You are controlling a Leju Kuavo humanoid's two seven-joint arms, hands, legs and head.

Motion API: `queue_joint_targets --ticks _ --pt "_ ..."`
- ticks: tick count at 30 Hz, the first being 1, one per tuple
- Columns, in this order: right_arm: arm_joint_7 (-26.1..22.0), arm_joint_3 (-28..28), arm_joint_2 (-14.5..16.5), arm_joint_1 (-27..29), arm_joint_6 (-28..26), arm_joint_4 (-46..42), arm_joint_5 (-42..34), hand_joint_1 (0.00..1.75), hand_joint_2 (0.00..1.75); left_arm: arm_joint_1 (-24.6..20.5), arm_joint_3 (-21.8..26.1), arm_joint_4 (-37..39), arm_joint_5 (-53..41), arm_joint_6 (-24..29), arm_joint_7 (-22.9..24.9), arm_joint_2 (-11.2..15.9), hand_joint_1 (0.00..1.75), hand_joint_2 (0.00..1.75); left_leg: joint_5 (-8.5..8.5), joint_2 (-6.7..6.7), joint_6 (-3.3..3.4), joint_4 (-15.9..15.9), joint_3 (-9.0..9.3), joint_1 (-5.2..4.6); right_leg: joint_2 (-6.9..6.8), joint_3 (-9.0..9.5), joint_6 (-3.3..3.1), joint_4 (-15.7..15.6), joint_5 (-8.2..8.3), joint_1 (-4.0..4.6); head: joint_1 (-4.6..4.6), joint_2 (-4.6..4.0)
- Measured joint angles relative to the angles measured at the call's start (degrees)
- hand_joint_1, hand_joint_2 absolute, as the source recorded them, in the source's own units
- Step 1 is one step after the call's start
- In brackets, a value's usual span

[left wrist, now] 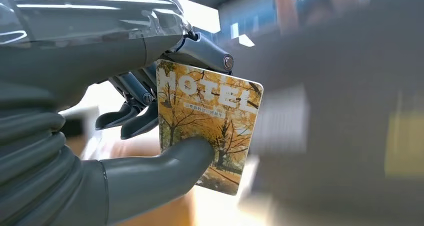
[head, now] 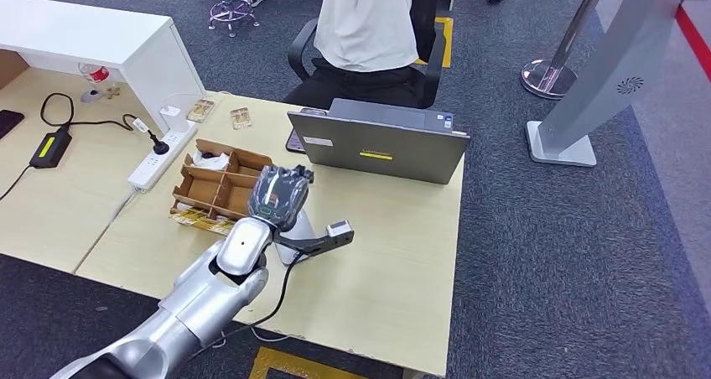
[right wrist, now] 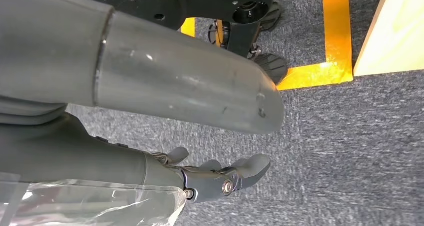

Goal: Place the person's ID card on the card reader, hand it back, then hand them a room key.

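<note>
My left hand is raised over the middle of the desk, between the cardboard box and the laptop. It pinches a room key card, a yellow card with autumn trees and the word HOTEL, between thumb and fingers. The card itself is hidden behind the hand in the head view. A white card reader on a small stand sits on the desk just beside and below this hand. My right hand hangs over grey carpet, fingers apart, holding nothing. A person in a white shirt sits across the desk on a black chair.
A grey laptop stands open facing the person. A divided cardboard box with cards lies left of my hand. A white power strip, cables and a white shelf sit at the left. Yellow floor tape marks the carpet.
</note>
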Motion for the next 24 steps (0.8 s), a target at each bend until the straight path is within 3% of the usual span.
queue_joint_targets --ticks 3,7,15,24 --pt "-0.05 0.76 0.00 -0.24 0.01 0.02 1.09 0.00 0.00 -4.25 1.70 -4.63 -1.95 7.82 -2.18 1.81 1.75 1.75 0.00 0.00 0.00 0.00 -0.01 0.00 0.00 -0.01 -0.02 0.02 0.02 0.01 0.01 0.00" --pt "0.43 1.73 0.00 -0.80 0.14 0.05 1.85 0.00 0.00 -10.64 5.38 -6.75 -4.62 12.05 -4.64 4.09 1.75 1.75 0.06 0.00 0.01 -0.01 0.00 0.01 -0.01 -0.03 -0.04 0.03 0.04 0.02 -0.03 0.00" --pt "1.04 2.65 0.00 -1.44 0.44 0.12 1.87 0.00 0.00 -20.19 9.76 -2.11 -8.66 12.87 -4.83 6.64 1.75 1.75 0.11 -0.02 -0.04 -0.01 -0.01 0.02 -0.03 -0.03 -0.05 0.05 0.04 0.02 -0.03 0.00" --pt "1.65 2.66 0.00 -1.47 0.41 0.24 1.76 0.00 0.00 -23.53 10.52 6.51 -10.34 12.34 -2.03 7.38 1.75 1.75 0.11 -0.02 -0.04 -0.01 -0.02 0.01 -0.03 -0.03 -0.04 0.05 0.04 0.02 -0.03 0.00"
